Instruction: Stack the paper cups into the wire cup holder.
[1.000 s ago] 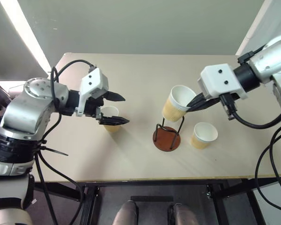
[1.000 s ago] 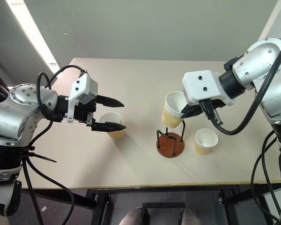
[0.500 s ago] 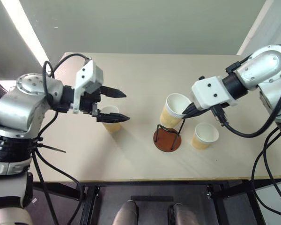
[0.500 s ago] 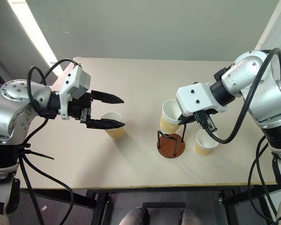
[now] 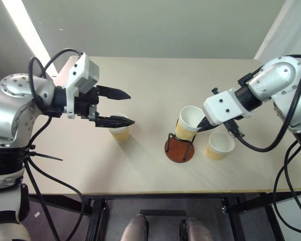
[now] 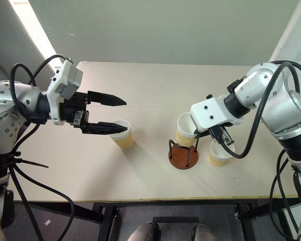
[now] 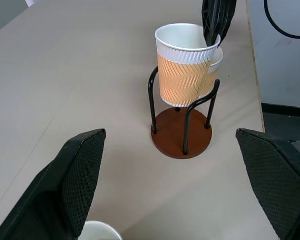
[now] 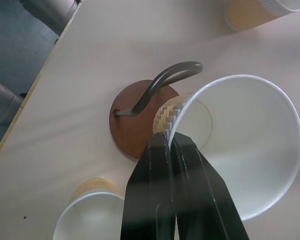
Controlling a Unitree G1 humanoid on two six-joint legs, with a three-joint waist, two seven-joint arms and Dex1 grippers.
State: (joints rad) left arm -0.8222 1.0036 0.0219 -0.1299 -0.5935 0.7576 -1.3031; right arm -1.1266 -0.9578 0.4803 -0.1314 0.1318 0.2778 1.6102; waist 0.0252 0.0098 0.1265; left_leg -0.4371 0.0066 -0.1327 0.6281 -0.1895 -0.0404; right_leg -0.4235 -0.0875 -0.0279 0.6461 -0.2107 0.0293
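Note:
My right gripper (image 5: 202,124) is shut on the rim of a pale yellow paper cup (image 5: 189,123), one finger inside the rim and one outside (image 8: 166,150). The cup hangs slightly tilted between the black loops of the wire cup holder (image 5: 179,148), its bottom just above the reddish-brown base (image 7: 181,140). A second paper cup (image 5: 219,145) stands upright on the table right of the holder. A third paper cup (image 5: 120,132) stands to the left. My left gripper (image 5: 131,108) hovers open above that cup, nothing between its fingers.
The tan table (image 5: 150,85) has bare room behind and in front of the cups. Its front edge (image 5: 155,192) lies near the holder. Cables hang from both arms.
My right gripper has come down with its cup, bringing the cup's bottom in between the holder's wire loops. My left gripper has risen a little above the left cup, still open.

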